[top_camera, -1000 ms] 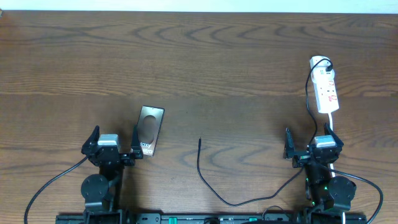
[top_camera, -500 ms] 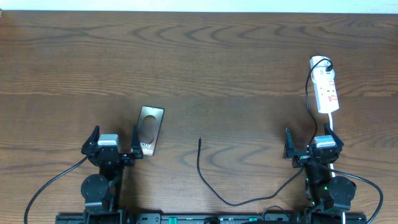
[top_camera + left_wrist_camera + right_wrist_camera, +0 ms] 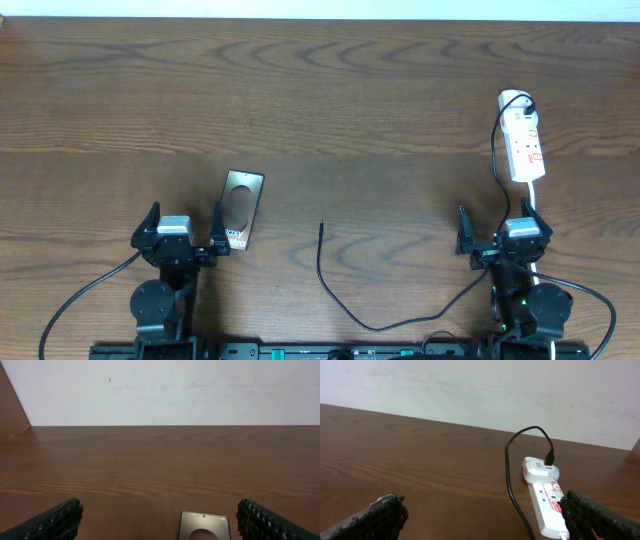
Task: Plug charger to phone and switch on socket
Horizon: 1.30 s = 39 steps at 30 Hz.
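Observation:
The phone lies flat on the brown table, just right of my left gripper; in the left wrist view its top edge shows low between the wide-apart fingers. The charger cable's free tip rests mid-table, and the thin black cable curves down and right from it. The white socket strip lies at the far right, beyond my right gripper; the right wrist view shows the socket with a white plug and the black cable running from it. Both grippers are open and hold nothing.
The table's far edge meets a pale wall. Thick black arm cables trail at the near edge beside both arm bases. Bare wood spans the middle and far side.

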### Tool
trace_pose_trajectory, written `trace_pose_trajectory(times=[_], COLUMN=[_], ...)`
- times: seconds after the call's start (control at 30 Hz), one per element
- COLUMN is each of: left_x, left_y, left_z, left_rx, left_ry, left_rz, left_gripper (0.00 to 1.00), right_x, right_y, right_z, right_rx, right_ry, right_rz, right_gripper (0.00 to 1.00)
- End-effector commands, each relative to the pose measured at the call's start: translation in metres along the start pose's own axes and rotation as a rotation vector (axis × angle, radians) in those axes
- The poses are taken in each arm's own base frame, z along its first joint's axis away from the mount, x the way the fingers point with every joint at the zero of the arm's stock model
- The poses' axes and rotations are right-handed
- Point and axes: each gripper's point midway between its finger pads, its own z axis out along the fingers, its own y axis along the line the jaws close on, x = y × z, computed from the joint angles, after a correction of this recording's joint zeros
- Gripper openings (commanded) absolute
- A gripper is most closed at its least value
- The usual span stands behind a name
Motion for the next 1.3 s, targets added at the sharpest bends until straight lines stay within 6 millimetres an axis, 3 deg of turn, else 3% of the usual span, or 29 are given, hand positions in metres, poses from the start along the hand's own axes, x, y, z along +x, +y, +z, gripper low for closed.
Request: trace_pose_trajectory(times=[0.0, 0.4, 0.57, 0.7, 0.97, 1.07, 1.17, 1.2, 1.27], left_x=[0.014, 0.013, -0.006, -0.04, -0.136, -0.177, -0.198, -0.211, -0.219], left_y=[-0.005, -0.005, -0.005, -0.005, -0.003, -0.002, -0.001, 0.0, 0.001], left_z=[0.0, 0.0, -0.002, -0.008, -0.017, -0.003, 0.014, 0.028, 0.042], left_rx=[0.032, 0.032, 0.031, 0.027, 0.019, 0.023, 0.029, 0.034, 0.038], left_ry=[0.045, 0.041, -0.016, -0.083, -0.16, -0.142, -0.086, -0.023, 0.046], left_rz=[0.003, 0.004, 0.008, 0.059, 0.126, 0.125, 0.117, 0.11, 0.091], left_gripper=[0.98, 0.98, 0.98, 0.98, 0.98, 0.98, 0.98, 0.98, 0.99], right_x=[0.002, 0.002, 0.002, 0.002, 0.002, 0.002, 0.002, 0.002, 0.002], right_y=[0.001, 0.001, 0.001, 0.001, 0.001, 0.001, 0.001, 0.001, 0.001], right_z=[0.0, 0.0, 0.0, 0.0, 0.0, 0.0, 0.0, 0.0, 0.0], right_rx=[-0.001, -0.001, -0.001, -0.001, -0.002, -0.001, -0.001, -0.002, -0.001], right_ry=[0.006, 0.006, 0.006, 0.006, 0.006, 0.006, 0.006, 0.006, 0.006], right_rz=[-0.009, -0.009, -0.009, -0.009, -0.009, -0.009, -0.009, -0.009, -0.009], right_gripper=[0.99, 0.99, 0.99, 0.99, 0.99, 0.99, 0.99, 0.99, 0.99])
